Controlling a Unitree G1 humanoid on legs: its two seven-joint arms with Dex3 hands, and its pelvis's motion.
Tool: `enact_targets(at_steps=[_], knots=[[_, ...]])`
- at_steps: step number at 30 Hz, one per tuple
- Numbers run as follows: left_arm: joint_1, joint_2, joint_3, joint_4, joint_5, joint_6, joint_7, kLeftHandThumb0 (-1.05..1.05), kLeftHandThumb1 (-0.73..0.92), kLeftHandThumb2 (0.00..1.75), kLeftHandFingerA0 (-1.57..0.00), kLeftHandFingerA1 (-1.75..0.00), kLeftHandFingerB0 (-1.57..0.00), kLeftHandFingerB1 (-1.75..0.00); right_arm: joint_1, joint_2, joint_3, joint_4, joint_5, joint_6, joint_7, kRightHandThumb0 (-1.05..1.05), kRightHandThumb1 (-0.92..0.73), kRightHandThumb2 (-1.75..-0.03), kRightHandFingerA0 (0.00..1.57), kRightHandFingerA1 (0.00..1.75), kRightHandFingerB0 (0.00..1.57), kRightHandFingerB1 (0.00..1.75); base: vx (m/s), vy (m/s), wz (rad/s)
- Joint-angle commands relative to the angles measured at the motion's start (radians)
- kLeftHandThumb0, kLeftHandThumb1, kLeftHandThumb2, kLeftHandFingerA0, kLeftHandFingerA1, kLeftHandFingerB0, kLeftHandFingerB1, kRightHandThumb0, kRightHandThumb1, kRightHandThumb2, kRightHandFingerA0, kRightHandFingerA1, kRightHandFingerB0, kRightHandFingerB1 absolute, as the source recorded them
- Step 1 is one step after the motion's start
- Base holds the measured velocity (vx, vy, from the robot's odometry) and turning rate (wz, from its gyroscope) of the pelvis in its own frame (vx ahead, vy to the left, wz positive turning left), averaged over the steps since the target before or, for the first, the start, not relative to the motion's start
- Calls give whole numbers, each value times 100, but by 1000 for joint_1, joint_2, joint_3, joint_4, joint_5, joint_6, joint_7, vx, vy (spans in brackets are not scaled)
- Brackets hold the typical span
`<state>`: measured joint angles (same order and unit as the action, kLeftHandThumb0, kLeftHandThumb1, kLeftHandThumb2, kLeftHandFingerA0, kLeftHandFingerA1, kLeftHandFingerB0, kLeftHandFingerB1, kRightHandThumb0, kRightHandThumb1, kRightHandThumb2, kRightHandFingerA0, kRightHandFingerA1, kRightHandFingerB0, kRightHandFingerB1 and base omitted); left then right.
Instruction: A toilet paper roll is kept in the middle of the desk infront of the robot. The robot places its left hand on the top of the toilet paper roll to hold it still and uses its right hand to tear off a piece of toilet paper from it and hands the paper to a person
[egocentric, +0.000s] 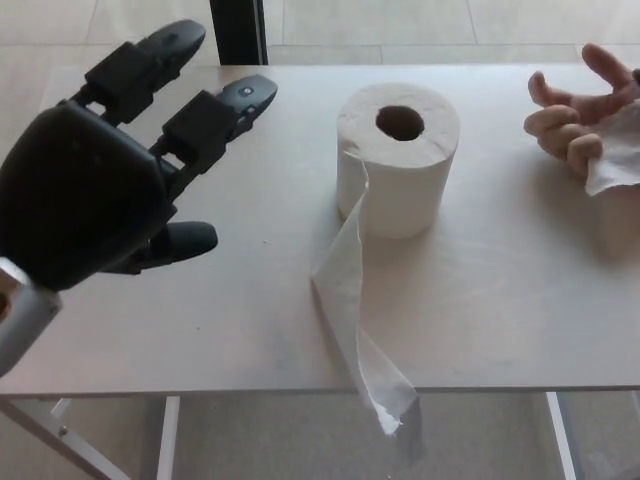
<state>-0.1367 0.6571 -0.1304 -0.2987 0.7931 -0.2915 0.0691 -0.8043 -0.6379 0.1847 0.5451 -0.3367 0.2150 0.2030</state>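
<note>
Across the pale desk, set on a light tiled floor, the toilet paper roll stands upright near the far edge, hollow core pointing up; its loose strip trails toward the near edge and hangs over it. Above the desk's left side the left hand hovers with fingers spread, holding nothing; at the far right corner a person's hand pinches a torn paper piece.

My left hand runs out of frame at the wrist, lower left. The person's hand and its torn paper piece are cut by the right edge. The table is cropped on both sides.
</note>
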Motion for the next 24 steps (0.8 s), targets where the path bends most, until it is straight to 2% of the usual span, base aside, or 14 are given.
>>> enact_targets(at_steps=[1,3,4,5,6,11,12,13,14,16,17,20,22,24], knots=[[142,12,106,-61,-58,-33,20,-60,61,84,0,-29,-3,-34,156,-140,-205,-315,197,-60,205,-98,-79,-116,0,25,0,4,0,0,0],[263,-1,195,-75,-131,-39,33,-60,64,85,0,-23,-4,-28,325,-209,-417,-559,340,-2,324,-91,-78,-114,0,22,0,11,0,0,0],[269,-3,197,-83,-131,-40,29,-36,50,92,0,-44,0,-45,339,-209,-430,-575,341,5,328,-105,-92,-94,0,0,0,40,0,0,0],[342,-16,265,-60,-198,-65,50,-49,72,61,0,-17,-1,-30,454,-191,-637,-742,443,118,395,-81,-86,-77,0,0,8,30,0,0,0],[394,-34,313,-66,-236,-59,48,-56,60,82,0,-16,-4,-23,523,-170,-772,-850,478,210,428,-86,-69,-90,0,10,10,35,0,0,0],[605,-81,523,-54,-359,-82,27,-51,63,81,0,0,-5,0,839,-38,-1280,-981,539,165,512,-81,-69,-106,2,43,21,48,0,0,0],[659,-112,593,-43,-394,-76,29,-55,63,81,0,0,-5,0,960,31,-1393,-957,548,55,485,-74,-85,-66,18,45,31,32,0,0,0],[702,-130,655,-11,-425,-102,46,-48,74,62,0,0,0,-15,1073,98,-1472,-918,586,-47,464,-73,-85,-66,21,49,29,34,0,0,0],[730,-137,697,36,-454,-147,69,-51,64,80,0,-1,-6,-3,1172,155,-1491,-866,596,-155,431,-74,-70,-108,30,59,23,48,0,0,0],[807,-187,807,105,-574,-178,61,-51,72,74,0,0,0,-11,1369,315,-1475,-733,663,-290,373,-62,-81,-64,42,45,41,39,0,0,0],[826,-207,849,141,-619,-191,66,-59,67,86,0,-15,-1,-1,1460,372,-1448,-608,676,-421,357,-66,-75,-66,46,47,42,40,0,0,0],[866,-250,933,189,-714,-201,59,-50,74,66,0,-1,0,-6,1542,393,-1365,-324,645,-718,304,-61,-80,-64,60,47,49,39,0,0,0],[869,-274,992,326,-795,-260,82,-59,63,77,0,-26,0,0,1553,351,-1287,-34,580,-846,200,-54,-77,-64,62,44,54,38,0,0,0],[869,-282,993,494,-786,-328,127,-43,74,62,0,0,0,-1,1558,302,-1262,124,547,-938,138,-59,-76,-63,69,45,57,38,0,0,0]])
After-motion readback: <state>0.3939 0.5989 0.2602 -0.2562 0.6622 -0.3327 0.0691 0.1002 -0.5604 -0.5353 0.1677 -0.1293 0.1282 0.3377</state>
